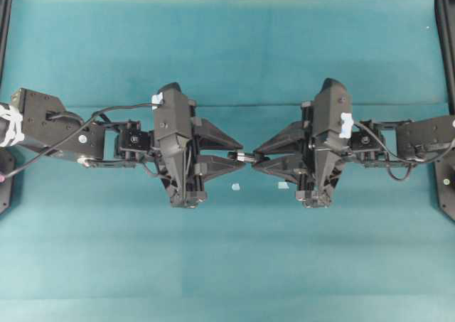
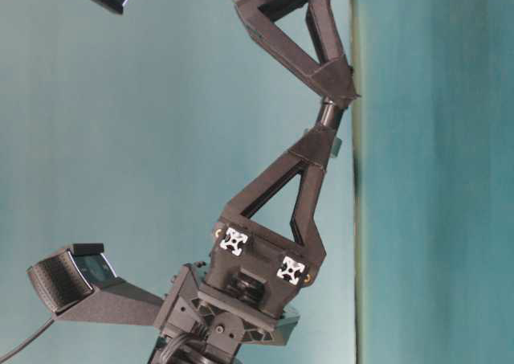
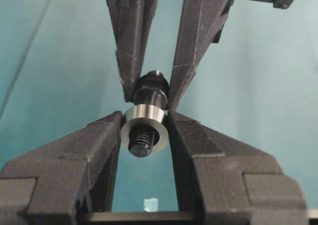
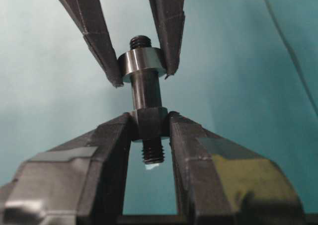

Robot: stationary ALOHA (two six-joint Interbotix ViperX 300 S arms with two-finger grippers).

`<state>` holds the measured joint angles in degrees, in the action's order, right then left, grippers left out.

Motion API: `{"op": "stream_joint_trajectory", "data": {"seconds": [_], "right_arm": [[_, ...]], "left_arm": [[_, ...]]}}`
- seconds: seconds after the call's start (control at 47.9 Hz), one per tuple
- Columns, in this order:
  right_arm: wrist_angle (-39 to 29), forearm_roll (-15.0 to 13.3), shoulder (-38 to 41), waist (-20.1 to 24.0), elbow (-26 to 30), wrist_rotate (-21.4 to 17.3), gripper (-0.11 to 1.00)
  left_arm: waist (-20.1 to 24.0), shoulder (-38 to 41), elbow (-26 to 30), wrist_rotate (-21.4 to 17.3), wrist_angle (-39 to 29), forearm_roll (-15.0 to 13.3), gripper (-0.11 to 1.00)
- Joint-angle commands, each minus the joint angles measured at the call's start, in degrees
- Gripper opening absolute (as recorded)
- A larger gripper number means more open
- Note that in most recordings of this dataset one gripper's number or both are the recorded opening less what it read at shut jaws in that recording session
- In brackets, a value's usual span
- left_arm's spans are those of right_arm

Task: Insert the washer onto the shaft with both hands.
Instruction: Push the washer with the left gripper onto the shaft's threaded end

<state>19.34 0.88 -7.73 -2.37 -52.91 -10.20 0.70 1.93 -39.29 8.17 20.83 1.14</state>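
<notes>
Silvery washer [image 3: 144, 128] — one, in left claw [image 3: 144, 116] — rings one shaft [image 4: 145, 96], pinched by right claw [image 4: 149, 123].

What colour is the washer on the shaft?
Shiny silver-grey, against the dark shaft. The washer shows best in the left wrist view.

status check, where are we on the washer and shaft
Left pincer shut on washer. Right pincer shut on shaft. Washer on shaft's threaded end. Nothing in the way.
</notes>
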Motion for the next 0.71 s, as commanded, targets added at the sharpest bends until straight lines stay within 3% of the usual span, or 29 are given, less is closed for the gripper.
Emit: {"op": "stream_joint_trajectory", "data": {"seconds": [0.0,0.355,0.689], "right_arm": [[0.18,0.18,-0.09,-0.70,1.41,0.26,0.00],[-0.18,-0.62,1.76,-0.70,3.78,0.35,0.00],[-0.18,-0.62,1.93,-0.70,3.96,0.35,0.00]], "left_arm": [[-1.49,-0.35,0.97,-0.09,0.26,0.18,0.35],[-1.41,0.35,2.99,-0.53,-4.75,0.18,0.35],[-1.49,0.62,5.01,-5.01,-9.84,0.18,0.35]]}}
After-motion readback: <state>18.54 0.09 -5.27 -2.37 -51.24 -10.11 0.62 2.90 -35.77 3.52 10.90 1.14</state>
